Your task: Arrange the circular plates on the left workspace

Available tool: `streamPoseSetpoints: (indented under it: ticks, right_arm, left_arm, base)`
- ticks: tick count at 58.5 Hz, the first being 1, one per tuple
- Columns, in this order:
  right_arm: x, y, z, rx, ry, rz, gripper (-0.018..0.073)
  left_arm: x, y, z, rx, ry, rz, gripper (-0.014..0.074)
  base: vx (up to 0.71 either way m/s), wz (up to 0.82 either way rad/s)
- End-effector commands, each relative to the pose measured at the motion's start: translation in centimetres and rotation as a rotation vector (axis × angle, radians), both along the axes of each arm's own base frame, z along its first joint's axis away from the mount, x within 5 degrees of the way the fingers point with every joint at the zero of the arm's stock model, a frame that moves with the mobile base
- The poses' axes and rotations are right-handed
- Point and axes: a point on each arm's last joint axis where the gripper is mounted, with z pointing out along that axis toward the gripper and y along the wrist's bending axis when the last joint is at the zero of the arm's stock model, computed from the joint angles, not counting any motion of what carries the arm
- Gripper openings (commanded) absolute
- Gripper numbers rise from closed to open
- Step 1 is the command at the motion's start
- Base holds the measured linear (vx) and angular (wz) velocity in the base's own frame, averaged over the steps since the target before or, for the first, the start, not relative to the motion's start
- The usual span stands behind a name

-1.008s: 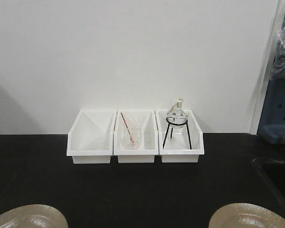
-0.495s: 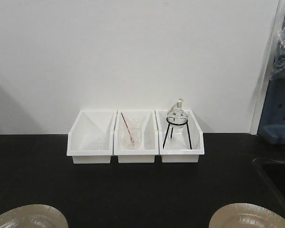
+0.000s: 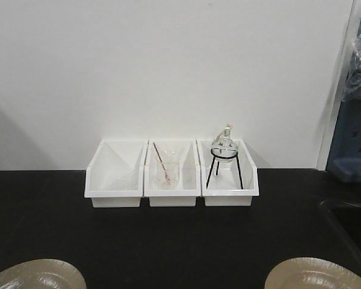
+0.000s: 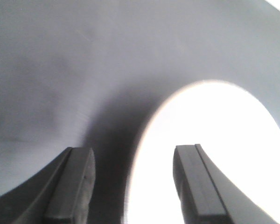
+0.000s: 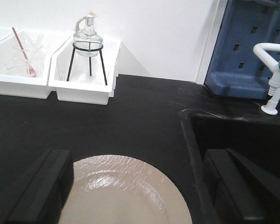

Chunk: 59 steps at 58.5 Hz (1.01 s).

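Plates lie flat at the near edge of the black counter [image 3: 180, 241]: left plate [image 3: 39, 275] and right plate [image 3: 316, 274], well apart, both cut off by the frame. Behind them three white bins [image 3: 171, 198] stand side by side against the wall. The middle one holds a beaker [image 3: 166, 174] with a red rod, the right one a flask [image 3: 223, 146] on a black tripod. The sink [image 5: 238, 135] lies just beside the right plate, with a tap [image 5: 273, 79] behind it.

The left gripper [image 4: 133, 186] is spread and empty, with one finger over the counter and the other over the left plate's glaring rim. The right gripper [image 5: 140, 191] is spread wide and empty above the right plate, one finger over the sink's edge.

Plates and bins lie as they did a second ago.
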Motion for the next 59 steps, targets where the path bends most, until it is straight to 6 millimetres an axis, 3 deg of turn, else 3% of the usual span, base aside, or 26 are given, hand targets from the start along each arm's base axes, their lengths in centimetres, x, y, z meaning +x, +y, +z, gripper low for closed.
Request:
streamPoseSetpoints:
  ticks: [1,21,43,49,59]
  right_arm:
    - [0.4,0.0,1.9,-0.004,-0.117,0.006,0.0606]
    - [0.4,0.0,1.9,-0.004,-0.117,0.006,0.0599]
    - [0.4,0.0,1.9,-0.004,-0.117,0.006,0.0594]
    - [0.4,0.0,1.9,-0.004,-0.117,0.006,0.0594]
    - [0.4,0.0,1.9,-0.014,-0.117,0.008,0.0594]
  left_arm:
    - [0.7,-0.2,1.4,-0.039,-0.069,-0.013,0.0486]
    - [1.4,-0.1,-1.2,-0.084,-0.018,-0.030,0.0486]
    - [2.9,-3.5,-2.9,-0.100,0.008,-0.171,0.0477]
    - [3.1,-4.2,-3.0,-0.102,0.011,-0.190,0.0404]
    - [3.2,-4.7,-2.7,-0.158,0.041,-0.154,0.0107]
  base:
    - [0.00,0.00]
    - [0.00,0.00]
    - [0.00,0.00]
    - [0.00,0.00]
    - [0.00,0.00]
